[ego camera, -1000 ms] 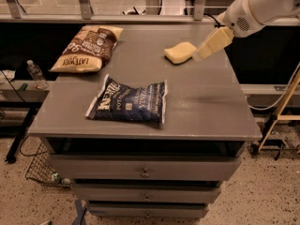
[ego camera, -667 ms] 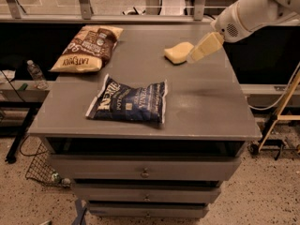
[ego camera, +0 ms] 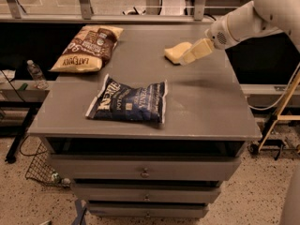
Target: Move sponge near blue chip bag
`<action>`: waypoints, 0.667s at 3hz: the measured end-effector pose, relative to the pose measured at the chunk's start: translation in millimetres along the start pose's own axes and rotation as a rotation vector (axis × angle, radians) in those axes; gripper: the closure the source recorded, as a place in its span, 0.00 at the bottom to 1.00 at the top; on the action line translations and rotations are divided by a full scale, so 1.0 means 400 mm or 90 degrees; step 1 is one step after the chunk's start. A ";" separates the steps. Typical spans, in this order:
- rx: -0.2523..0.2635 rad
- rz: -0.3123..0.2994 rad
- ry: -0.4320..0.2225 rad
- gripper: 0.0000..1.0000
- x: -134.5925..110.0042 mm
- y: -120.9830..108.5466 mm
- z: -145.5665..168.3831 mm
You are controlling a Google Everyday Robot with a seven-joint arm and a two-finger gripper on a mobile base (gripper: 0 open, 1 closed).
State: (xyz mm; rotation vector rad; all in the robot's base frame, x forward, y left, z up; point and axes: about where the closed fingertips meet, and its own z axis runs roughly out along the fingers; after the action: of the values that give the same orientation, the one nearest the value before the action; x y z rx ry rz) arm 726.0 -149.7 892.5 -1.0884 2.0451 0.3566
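Now touching the single sponge (ego camera: 174, 51) at the table's (ego camera: 206, 100) far right, the gripper (ego camera: 189, 56) has dropped closer than a second ago; its grip cannot be told. Two bags lie well apart from the sponge: the blue chip bag (ego camera: 129, 102) front-centre, the brown chip bag (ego camera: 89, 48) far left.

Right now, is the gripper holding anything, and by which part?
It cannot be told. The gripper is at the right end of the sponge, but whether it grips it does not show.
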 end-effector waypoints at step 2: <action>-0.027 0.031 -0.009 0.00 0.013 -0.027 0.098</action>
State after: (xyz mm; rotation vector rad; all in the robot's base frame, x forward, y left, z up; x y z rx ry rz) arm 752.8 -137.2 863.9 -1.0600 2.0625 0.4339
